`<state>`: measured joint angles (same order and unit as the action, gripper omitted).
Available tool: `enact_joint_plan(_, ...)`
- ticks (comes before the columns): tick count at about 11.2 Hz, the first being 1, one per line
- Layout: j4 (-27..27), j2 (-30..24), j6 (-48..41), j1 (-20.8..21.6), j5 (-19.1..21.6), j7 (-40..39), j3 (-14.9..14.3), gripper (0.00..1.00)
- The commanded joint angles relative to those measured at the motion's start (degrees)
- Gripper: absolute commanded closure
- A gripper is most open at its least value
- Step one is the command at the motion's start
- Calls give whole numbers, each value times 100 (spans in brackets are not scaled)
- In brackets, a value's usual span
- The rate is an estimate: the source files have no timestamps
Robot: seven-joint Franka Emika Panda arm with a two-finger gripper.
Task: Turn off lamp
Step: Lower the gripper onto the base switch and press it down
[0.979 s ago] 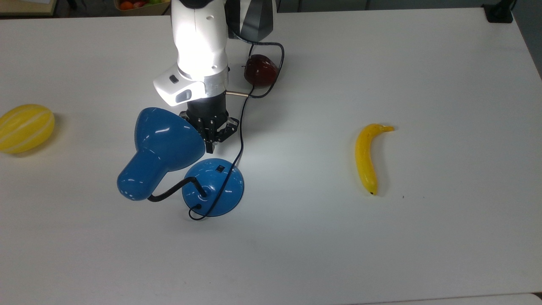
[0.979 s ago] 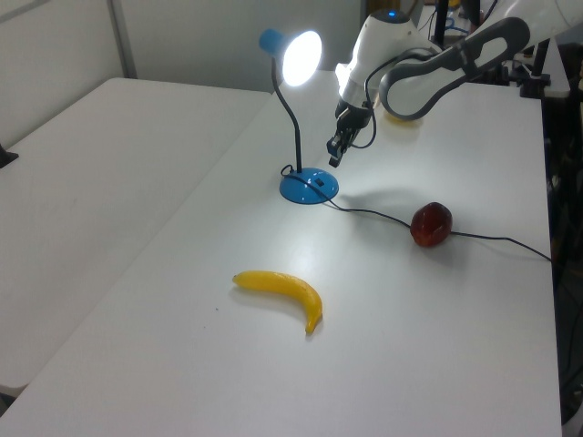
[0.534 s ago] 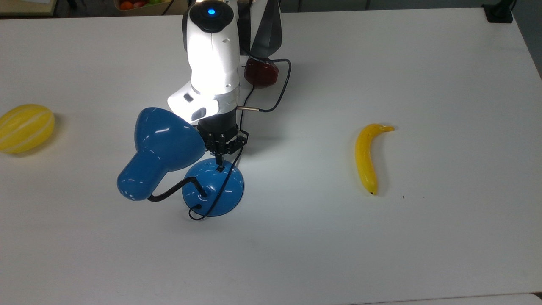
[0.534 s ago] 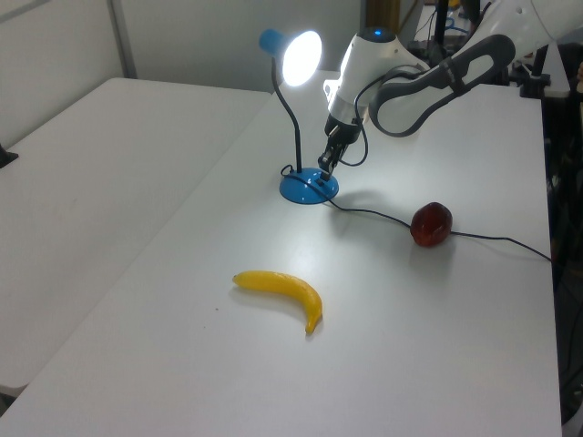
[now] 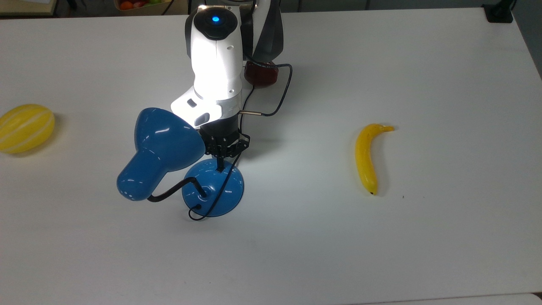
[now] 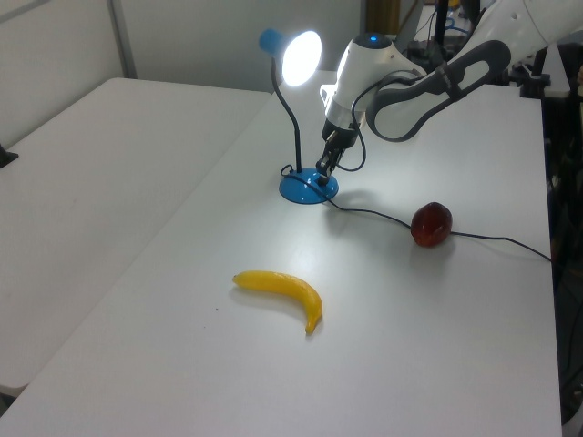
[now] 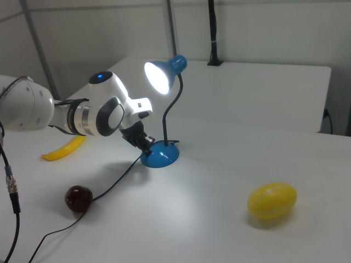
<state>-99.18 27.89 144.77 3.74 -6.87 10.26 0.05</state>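
The blue lamp stands left of the table's middle, its bell shade (image 5: 163,146) on a black bendy neck above the round blue base (image 5: 216,192). The bulb glows brightly in the shade (image 6: 301,56), also lit in the right view (image 7: 158,76). My gripper (image 5: 219,166) points down with its fingers shut together, the tip resting on the far part of the base where the small black switch sits, which it covers. The gripper (image 6: 322,173) meets the base (image 6: 305,189) in the left view too. A black cord (image 6: 373,215) trails away from the base.
A dark red apple (image 5: 260,74) lies behind my arm, with the cord passing beside it. A banana (image 5: 366,159) lies to the top view's right, and a yellow melon (image 5: 25,127) at the top view's left edge. The white table (image 5: 381,254) is bare in front.
My gripper has come down and forward from above the base's far edge onto the switch spot, settling a little further since half a second ago. The lamp is lit throughout.
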Motion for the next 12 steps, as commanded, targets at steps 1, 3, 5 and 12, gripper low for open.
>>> enact_joint_plan(1, 48, 128, 25, 48, -340, 301, 29, 100)
enact_joint_plan(3, 4, 190, -19, 48, -420, 337, 56, 100)
enact_joint_plan(5, -66, 190, -28, 48, -420, 337, 56, 100)
enact_joint_plan(12, -128, -792, -1571, -23, -342, 284, 74, 100)
